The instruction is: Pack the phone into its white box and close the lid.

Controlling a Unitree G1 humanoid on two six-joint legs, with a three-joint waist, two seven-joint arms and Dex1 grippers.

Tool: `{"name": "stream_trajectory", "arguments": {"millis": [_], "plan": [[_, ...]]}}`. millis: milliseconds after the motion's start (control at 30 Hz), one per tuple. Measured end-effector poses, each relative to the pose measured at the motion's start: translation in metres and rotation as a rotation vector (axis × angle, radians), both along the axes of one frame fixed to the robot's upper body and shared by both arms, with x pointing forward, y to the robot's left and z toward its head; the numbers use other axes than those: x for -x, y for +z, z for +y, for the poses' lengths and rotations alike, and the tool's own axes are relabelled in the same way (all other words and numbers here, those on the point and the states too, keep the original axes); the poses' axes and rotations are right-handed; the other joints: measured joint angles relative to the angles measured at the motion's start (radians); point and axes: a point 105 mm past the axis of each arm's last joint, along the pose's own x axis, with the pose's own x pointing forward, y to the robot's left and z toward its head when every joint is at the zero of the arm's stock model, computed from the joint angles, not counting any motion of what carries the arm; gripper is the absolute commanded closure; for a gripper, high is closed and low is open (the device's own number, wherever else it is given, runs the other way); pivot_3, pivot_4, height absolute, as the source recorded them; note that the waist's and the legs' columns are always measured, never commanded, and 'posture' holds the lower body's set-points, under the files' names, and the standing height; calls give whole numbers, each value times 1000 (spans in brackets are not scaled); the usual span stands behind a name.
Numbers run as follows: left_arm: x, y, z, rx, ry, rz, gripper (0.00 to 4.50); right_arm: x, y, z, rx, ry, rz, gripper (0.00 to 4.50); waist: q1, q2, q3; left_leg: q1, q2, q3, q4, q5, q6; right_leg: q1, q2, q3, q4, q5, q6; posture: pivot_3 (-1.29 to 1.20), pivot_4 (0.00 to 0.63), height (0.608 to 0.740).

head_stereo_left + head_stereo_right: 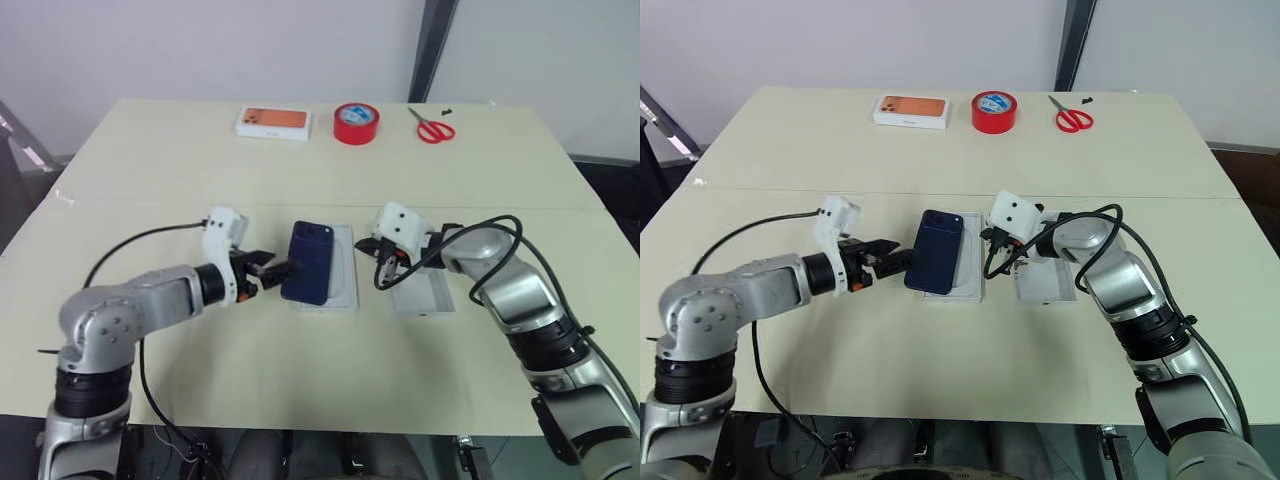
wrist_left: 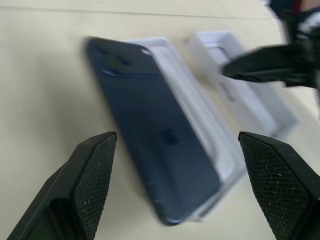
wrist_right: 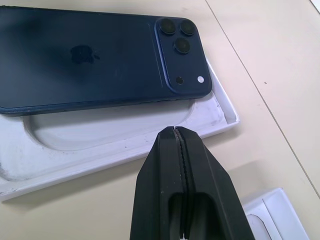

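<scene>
The dark navy phone point(image 1: 309, 261) lies back up and askew on the white box point(image 1: 343, 275), resting over its left rim, so part of the rounded recess point(image 3: 115, 135) shows beside it. My left gripper point(image 1: 268, 268) stands open just left of the phone, its fingers point(image 2: 95, 165) spread wide and holding nothing. My right gripper point(image 3: 176, 131) is shut and empty, pointing at the box's right edge, near the phone's camera corner point(image 3: 180, 50). The lid point(image 1: 425, 293) lies inside up on the table, to the right of the box and under my right wrist.
Along the table's far edge lie a white box with an orange picture point(image 1: 273, 122), a red tape roll point(image 1: 356, 123) and red scissors point(image 1: 432, 128). A seam point(image 1: 150, 204) crosses the tabletop behind the box.
</scene>
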Motion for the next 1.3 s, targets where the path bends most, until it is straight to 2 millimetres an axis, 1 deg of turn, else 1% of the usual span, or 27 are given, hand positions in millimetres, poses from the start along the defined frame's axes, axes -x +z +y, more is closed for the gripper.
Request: {"name": "stream_trajectory", "arguments": {"millis": [67, 133, 200, 233, 300, 333, 367, 500, 533, 600, 700, 833, 933, 1000, 1067, 1167, 1233, 1300], "plan": [[-3, 1, 4, 37, 26, -7, 407, 0, 0, 0, 2, -1, -3, 4500, -2, 0, 0, 0, 0, 0, 0, -1, 1, 0, 0, 0, 0, 0, 0, 0, 150, 740], [-15, 1, 19, 43, 114, -19, 407, 0, 0, 0, 3, -1, -2, 4500, -6, 0, 0, 1, 0, 0, 0, -1, 1, 0, 1, 0, 1, 0, 0, 0, 150, 740], [-24, -4, 35, 25, 198, -7, 407, 1, 0, 0, 3, 0, -3, 4500, -5, 0, 0, 1, 1, 0, 0, -1, 2, 0, 1, 0, 2, 0, 0, 0, 150, 740], [-29, -7, 42, 23, 236, 6, 908, 2, 0, 1, 2, 3, -4, 4500, -3, 0, 0, 1, 0, 0, 0, -1, 2, 0, 1, 0, 2, 0, 0, 0, 150, 740], [-33, -10, 50, 41, 284, 20, 1435, 2, 0, 1, 2, 5, -8, 4500, -1, 0, 0, 0, 0, 0, 1, -1, 2, 0, 0, 0, 1, 0, 0, 0, 150, 740], [-35, -10, 52, 54, 295, 25, 1972, 3, 0, 2, 2, 5, -8, 4500, -1, 0, 0, 0, 0, 0, 1, -1, 2, 0, 0, 0, 1, 0, 0, 0, 150, 740], [-36, -9, 52, 68, 301, 26, 2235, 3, 0, 2, 2, 5, -9, 4500, 0, 0, 0, 0, 0, 0, 1, -1, 2, 0, 0, 0, 1, 0, 0, 0, 150, 740], [-38, -10, 56, 61, 323, 17, 4255, 3, -1, 3, 3, 6, -11, 4500, -1, 0, 0, 0, 0, 0, 1, -1, 2, 0, 0, 0, 1, 0, 0, 0, 150, 740], [-38, -11, 58, 48, 334, 13, 4387, 3, -1, 3, 3, 5, -11, 4500, -2, 0, 0, 0, 0, 0, 1, -1, 2, 0, 0, 0, 1, 0, 0, 0, 150, 740], [-39, -14, 60, 9, 342, 12, 4387, 4, -2, 3, 2, 6, -9, 4500, -3, 0, 0, 0, 0, 0, 1, -1, 2, 0, 0, 0, 1, 0, 0, 0, 150, 740], [-42, -19, 55, -33, 333, 19, 4387, 7, -1, 5, 3, 16, -15, 4500, -1, 0, 0, 0, 0, 0, 1, -1, 2, 0, 0, 0, 1, 0, 0, 0, 150, 740], [-43, -19, 52, -58, 307, -1, 4387, 10, 1, 16, -20, 35, -13, 4500, -6, 0, 0, 0, 0, 0, 1, -1, 2, 0, 1, 0, 2, 0, 0, 0, 150, 740], [-40, -24, 65, -159, 301, -61, 4387, 13, 5, 42, -72, 62, -1, 4500, -15, 0, 0, 1, 1, 0, 0, -1, 2, -2, 1, 1, 4, 0, 0, 0, 150, 740], [-34, -29, 80, -226, 291, -112, 4387, 14, 11, 65, -112, 74, 0, 4500, -26, 1, 0, 1, 1, 0, 0, -1, 1, -3, 1, 1, 5, 0, 0, 0, 150, 740], [-24, -30, 91, -270, 242, -175, 4387, 14, 15, 91, -117, 83, -5, 4500, -33, 1, 0, 1, 1, 0, -1, 0, 0, -4, 1, 1, 6, 0, -1, 0, 150, 740], [-7, -29, 102, -298, 151, -236, 4387, 17, 15, 122, -107, 91, 5, 4500, -31, 1, 1, 0, 1, 0, -1, 0, 0, -5, -1, 0, 6, -1, -2, 0, 150, 740], [3, -26, 109, -303, 106, -256, 4387, 17, 13, 137, -89, 83, 9, 4500, -28, 1, 1, 0, 1, 0, -1, 0, 0, -5, -2, 0, 6, -1, -2, 0, 150, 740], [11, -27, 113, -310, 62, -262, 4387, 13, 9, 148, -58, 57, 1, 4500, -27, 1, 1, 0, 0, 0, -2, 0, 0, -5, -3, 0, 6, -1, -2, 0, 150, 740]]}}
